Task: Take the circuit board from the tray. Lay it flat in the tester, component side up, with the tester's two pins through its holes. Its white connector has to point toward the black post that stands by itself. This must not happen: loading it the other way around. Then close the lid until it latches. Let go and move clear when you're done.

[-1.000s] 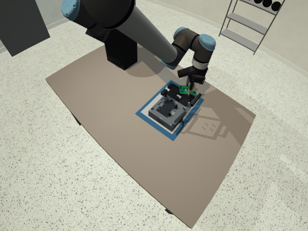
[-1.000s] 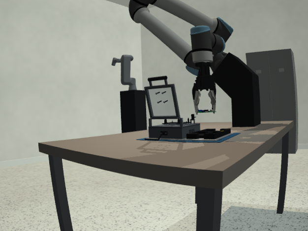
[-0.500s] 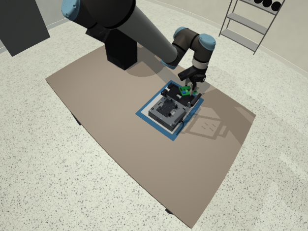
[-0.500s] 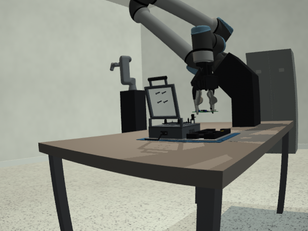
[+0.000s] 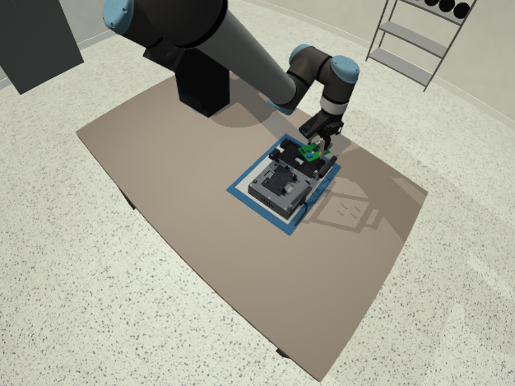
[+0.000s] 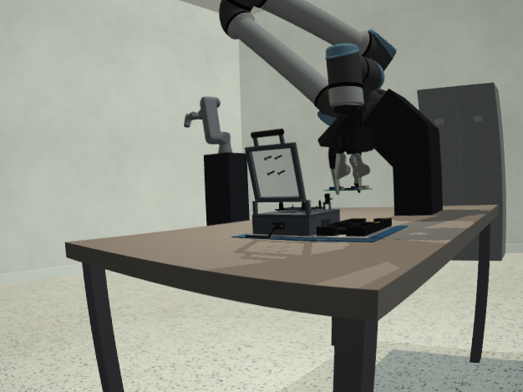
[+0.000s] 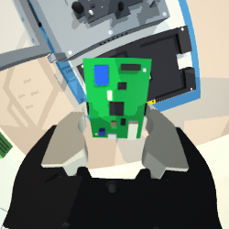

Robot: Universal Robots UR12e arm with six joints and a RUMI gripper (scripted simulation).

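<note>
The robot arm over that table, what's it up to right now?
The gripper holds a green circuit board by its side edges, level and component side up, in the air above the black tray. The tester beside it stands with its lid up. The board is not in the tester yet.

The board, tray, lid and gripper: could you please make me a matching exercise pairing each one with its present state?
Things:
1. board
2. tray
3. lid
4. gripper

States:
A. standing open, upright over the tester
B. lying on the blue mat with nothing in it
C. shut on a thing
D. held level in the air, component side up

Right pairs: 1-D, 2-B, 3-A, 4-C
</note>
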